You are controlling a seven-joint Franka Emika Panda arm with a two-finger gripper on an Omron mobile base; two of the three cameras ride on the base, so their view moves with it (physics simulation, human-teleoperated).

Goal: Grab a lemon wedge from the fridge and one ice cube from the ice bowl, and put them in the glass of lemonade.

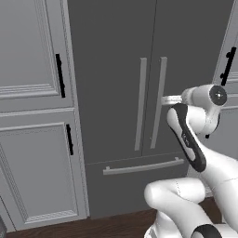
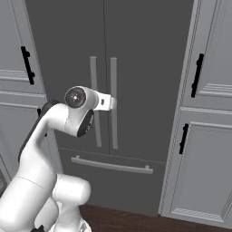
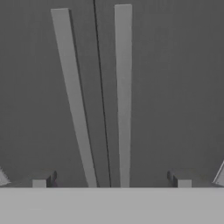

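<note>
No brand, label or lettering is showing anywhere on these fronts. I'm facing the fridge [image 1: 111, 83], the tall dark grey appliance, both doors shut, seam running down the middle. Two long pale bar handles are standing side by side at that seam: the left door handle [image 1: 141, 103] and the right door handle [image 1: 158, 103]. Below them the drawer handle [image 1: 143, 166] is lying crosswise on the closed lower drawer. Light grey panelled cabinets [image 1: 32, 116] with short black handles are flanking the fridge on both sides, and a strip of dark wood floor [image 2: 136, 221] is running along the bottom. Nothing is standing between me and the doors.

My gripper [image 3: 111, 181] is hanging wide open, holding nothing, both fingertips [image 3: 41, 181] apart at the bottom of the hand view. It's pointing straight at the door seam, the two bar handles rising between my jaws, near but not touching.
</note>
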